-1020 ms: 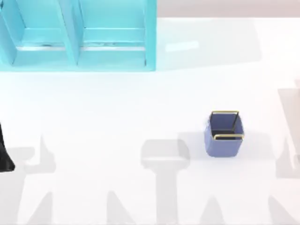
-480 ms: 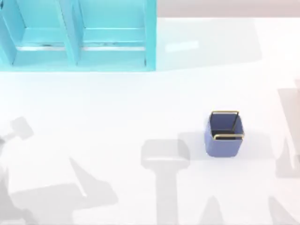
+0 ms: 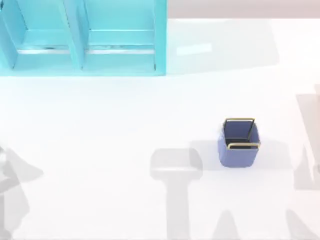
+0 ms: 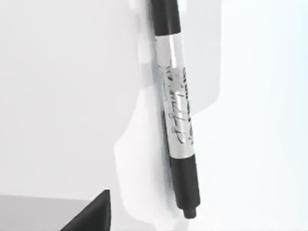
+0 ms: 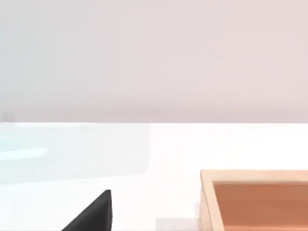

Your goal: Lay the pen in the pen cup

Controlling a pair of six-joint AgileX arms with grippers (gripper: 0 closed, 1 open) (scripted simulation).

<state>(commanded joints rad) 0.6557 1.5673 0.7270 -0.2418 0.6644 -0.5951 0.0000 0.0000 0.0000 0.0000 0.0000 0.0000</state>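
Observation:
The pen (image 4: 175, 110) is black with a grey band bearing script. In the left wrist view it lies on the white table, close below the camera. A black corner of my left gripper (image 4: 94, 215) shows beside it, apart from the pen. The pen cup (image 3: 239, 144) is a small periwinkle-blue square cup with a gold wire rim. It stands upright right of the table's middle in the top view. A black corner of my right gripper (image 5: 94, 214) shows in the right wrist view, above bare table.
A large turquoise shelf unit (image 3: 82, 37) fills the table's back left. A shallow wooden box (image 5: 255, 199) sits on the table in the right wrist view. Arm shadows fall along the front and the left edge of the table.
The dark piece of my left arm at the top view's left edge has gone out of that view. Its shadow has shifted and shrunk toward the left edge. The cup has not moved.

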